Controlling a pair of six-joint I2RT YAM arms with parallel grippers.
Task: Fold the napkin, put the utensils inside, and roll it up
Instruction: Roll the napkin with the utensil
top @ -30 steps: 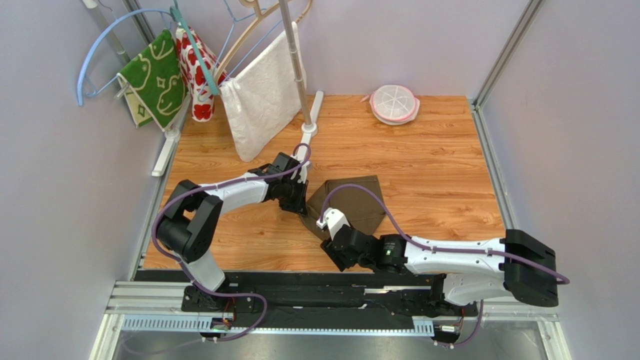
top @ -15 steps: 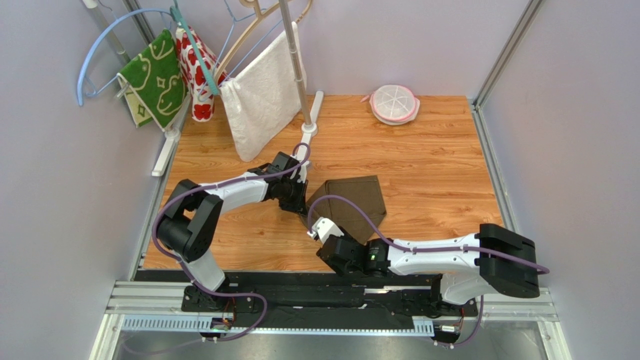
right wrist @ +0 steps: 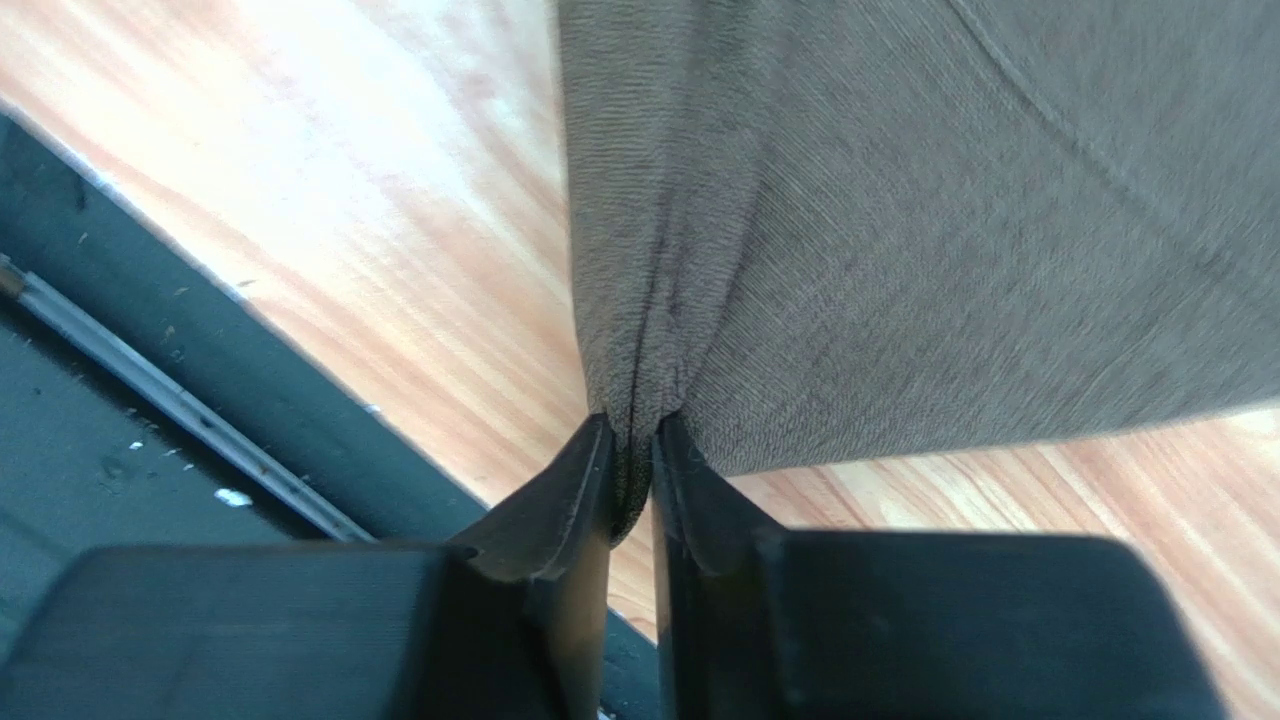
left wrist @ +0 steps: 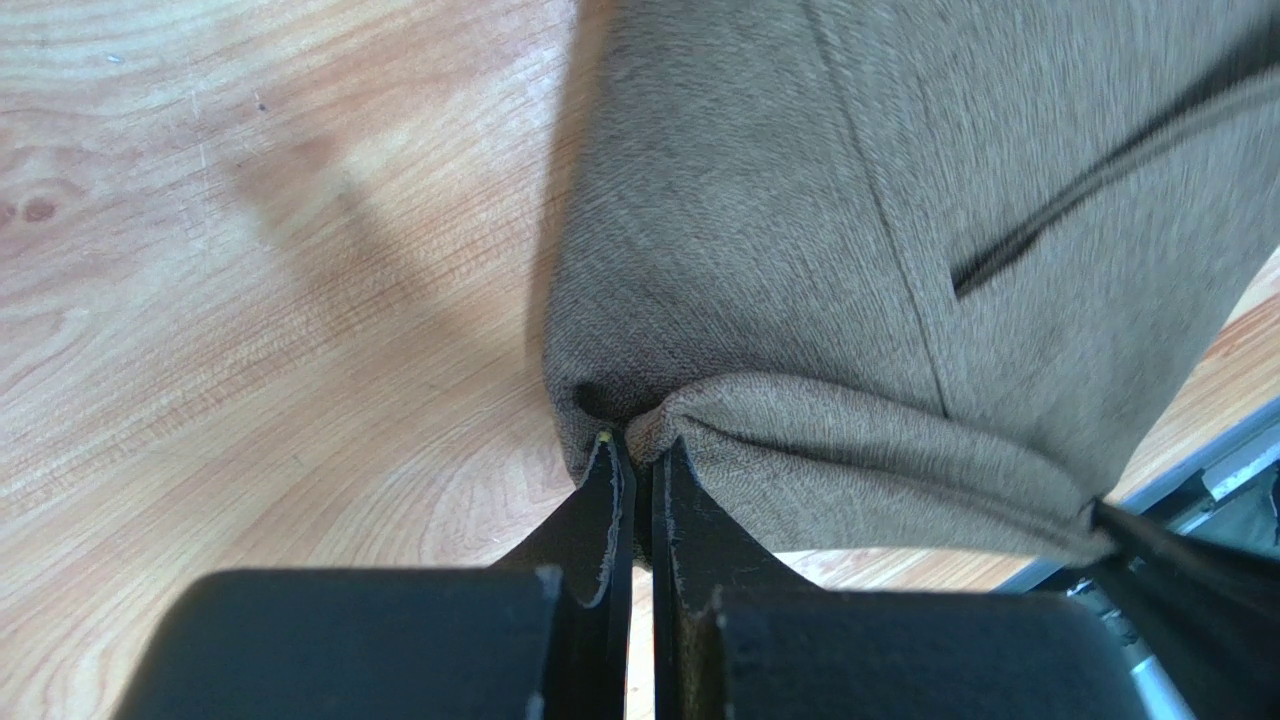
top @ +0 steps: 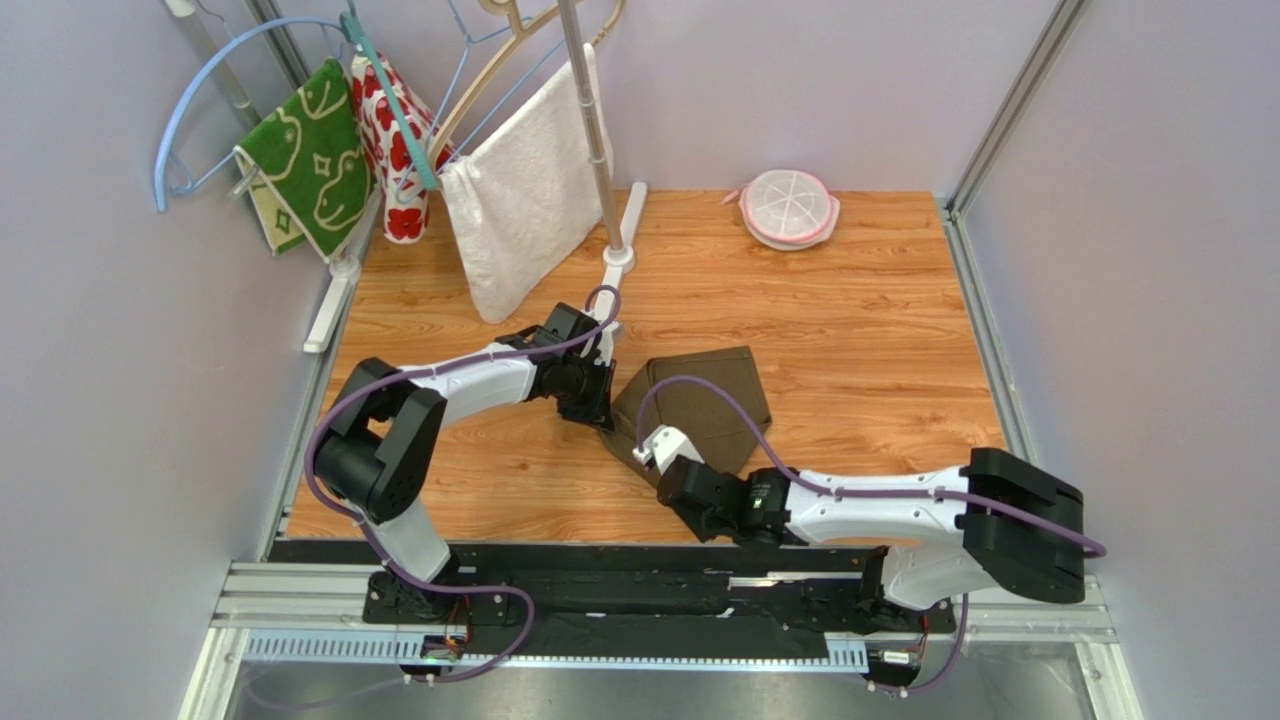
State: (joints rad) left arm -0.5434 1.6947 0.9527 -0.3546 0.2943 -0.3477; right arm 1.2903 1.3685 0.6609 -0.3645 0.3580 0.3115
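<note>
Right pincer (right wrist: 631,450) has edged rightward; it and left pincer (left wrist: 634,465) pinch the napkin (top: 706,398), spread far-rightward.

Napkin (top: 699,402) — dark brown, plain, no print; a lighter taupe-brown with a fine weave in the wrist views.
Counter (top: 872,330): orange-brown wood grain with darker streaks.
Left fingers (left wrist: 594,540) and right fingers (right wrist: 564,510): black.
Left arm (top: 466,387) and right arm (top: 887,513): white links, black joints, purple cables (top: 311,450).
Towel (top: 526,188) at the far left corner: white, plain.
Green cloth (top: 313,150) beside it — cream outline figures.
Red-and-white cloth (top: 394,143): red shapes on white.
Hanger (top: 166,128): light blue.
Round dish (top: 789,207) at the far edge: white, pink rim.
Walls (top: 842,90): pale lilac-grey.
</note>
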